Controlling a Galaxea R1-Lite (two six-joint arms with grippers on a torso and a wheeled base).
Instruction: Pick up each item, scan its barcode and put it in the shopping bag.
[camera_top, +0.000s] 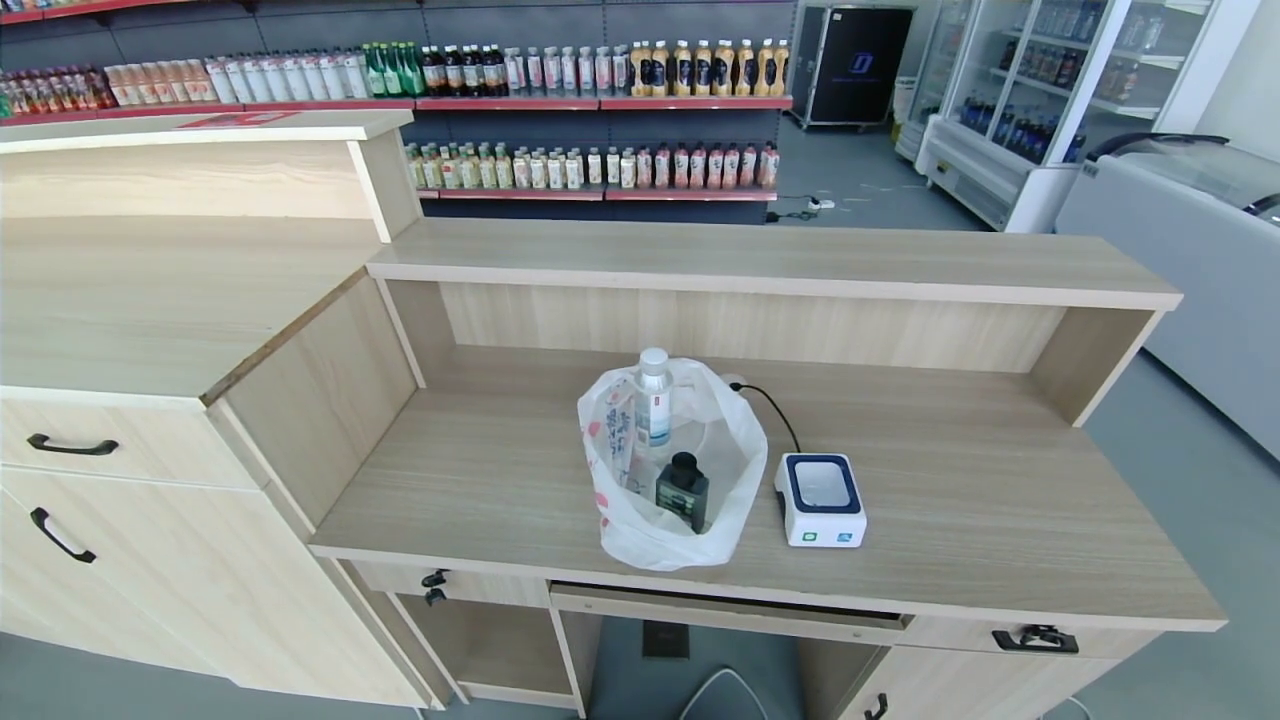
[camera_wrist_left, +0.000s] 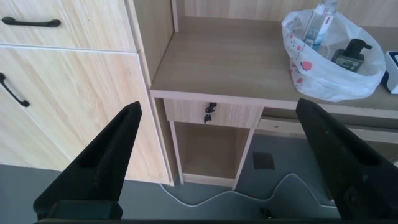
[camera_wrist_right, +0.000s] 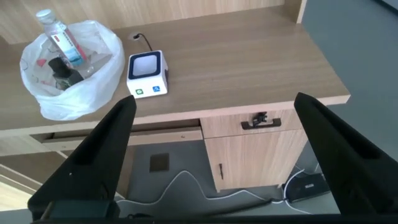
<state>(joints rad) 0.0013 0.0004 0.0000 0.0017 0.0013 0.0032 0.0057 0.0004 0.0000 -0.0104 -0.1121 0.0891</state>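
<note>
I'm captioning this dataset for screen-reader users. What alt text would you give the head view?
A white shopping bag stands open on a wooden counter, holding a clear white-capped bottle and a dark bottle. A white barcode scanner sits beside it on the robot's right, with shelves of bottled drinks behind.

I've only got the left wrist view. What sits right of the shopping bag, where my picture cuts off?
Observer: The scanner, standing close beside the shopping bag, window up.
Operator: Is it plugged in?
Observer: A black cable runs from it toward the back wall of the counter.
Operator: And the right tool?
Observer: The right tool is open, holding nothing, out in front of the counter.
</note>
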